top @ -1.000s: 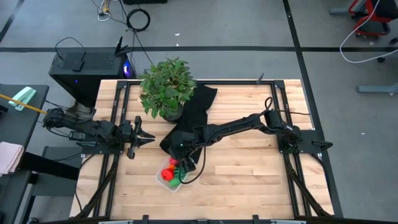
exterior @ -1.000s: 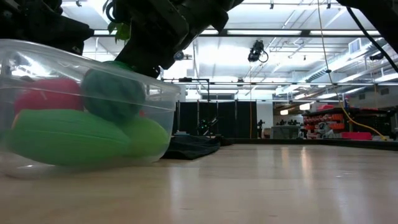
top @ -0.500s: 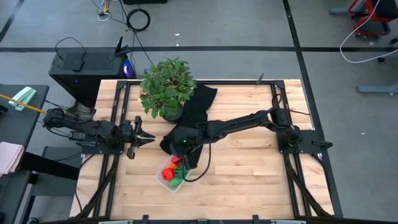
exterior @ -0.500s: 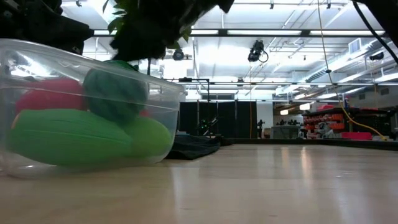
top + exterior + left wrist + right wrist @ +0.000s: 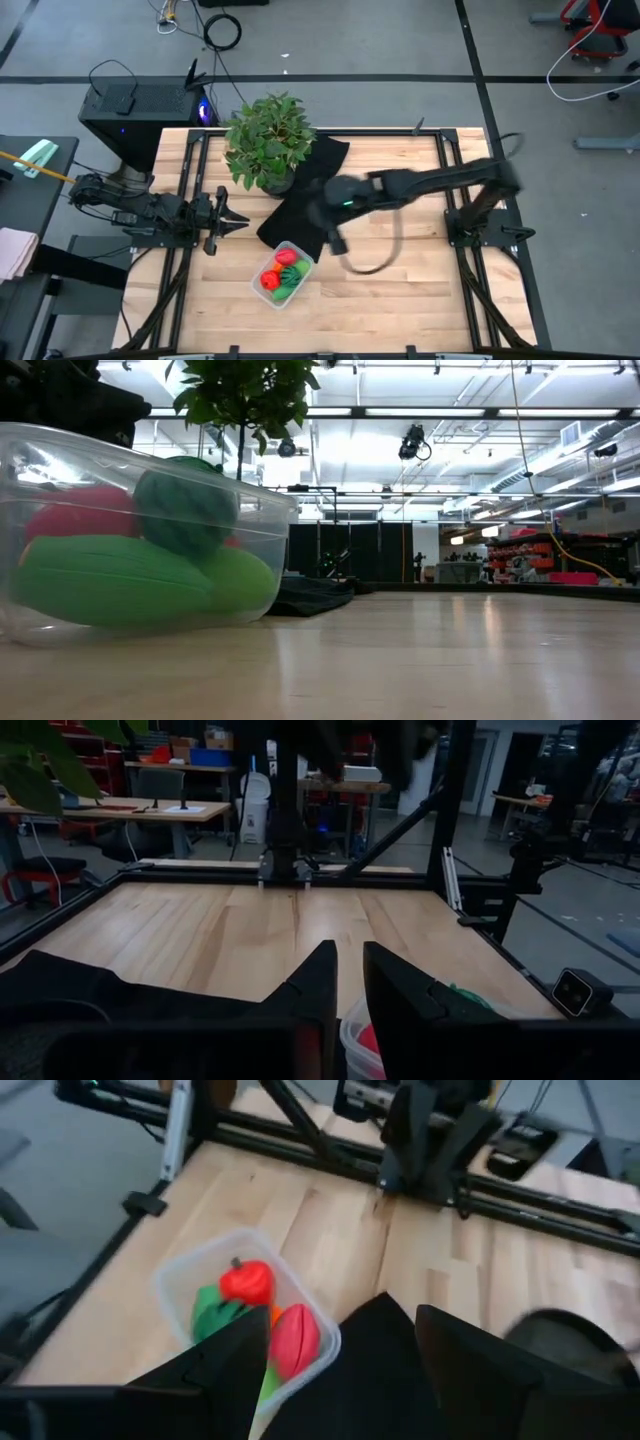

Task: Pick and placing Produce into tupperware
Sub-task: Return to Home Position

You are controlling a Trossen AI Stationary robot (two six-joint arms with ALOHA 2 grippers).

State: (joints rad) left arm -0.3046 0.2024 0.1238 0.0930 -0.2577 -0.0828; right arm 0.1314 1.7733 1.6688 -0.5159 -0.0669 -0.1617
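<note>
The clear tupperware (image 5: 283,272) stands on the near-left part of the table. It holds the produce: a red toy with a stem (image 5: 248,1280), a second red one (image 5: 295,1342), a dark green striped one (image 5: 185,510), a long green one (image 5: 110,580), a light green one (image 5: 235,580) and a bit of orange (image 5: 272,1316). My right gripper (image 5: 340,1342) is open and empty. It hangs raised over the black cloth, to the far right of the tupperware (image 5: 175,1285). My left gripper (image 5: 348,970) waits slightly open at the table's left edge (image 5: 225,220).
A black cloth (image 5: 300,190) lies beyond the tupperware, and a leafy potted plant (image 5: 268,140) stands at the far left. The plant's leaves (image 5: 245,390) show above the tupperware in the low view. Bare wood stretches to the right and near side.
My right gripper has risen from just above the tupperware and drawn back toward the table's far right, over the black cloth, moving fast. It has left the low view. The produce stays in the tupperware.
</note>
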